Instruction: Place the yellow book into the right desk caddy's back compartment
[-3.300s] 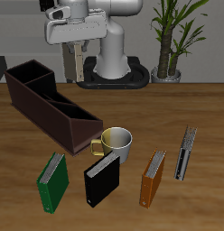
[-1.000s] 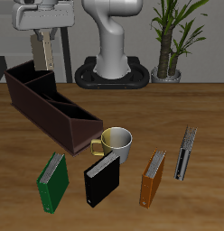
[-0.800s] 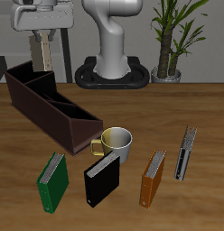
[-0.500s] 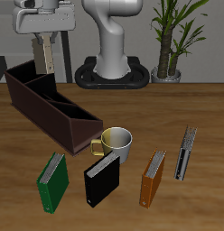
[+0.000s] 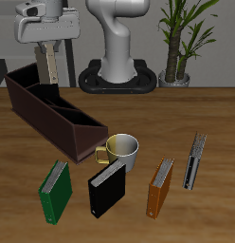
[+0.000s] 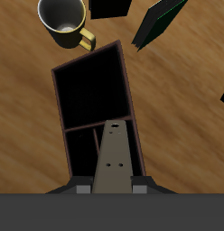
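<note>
Since a second ago we have carried the load a little sideways and lower. Nearest the front edge stand the green book (image 5: 55,189), black book (image 5: 107,188) and orange book (image 5: 160,186), untouched; behind them the mug (image 5: 121,150). Farther back, the desk caddy (image 5: 53,112) lies open. Above its rear end our gripper (image 5: 48,46) is clamped on the yellow book (image 5: 50,66), hanging upright, lower edge near the rim. We judge alignment nearly done; descent remains.
</note>
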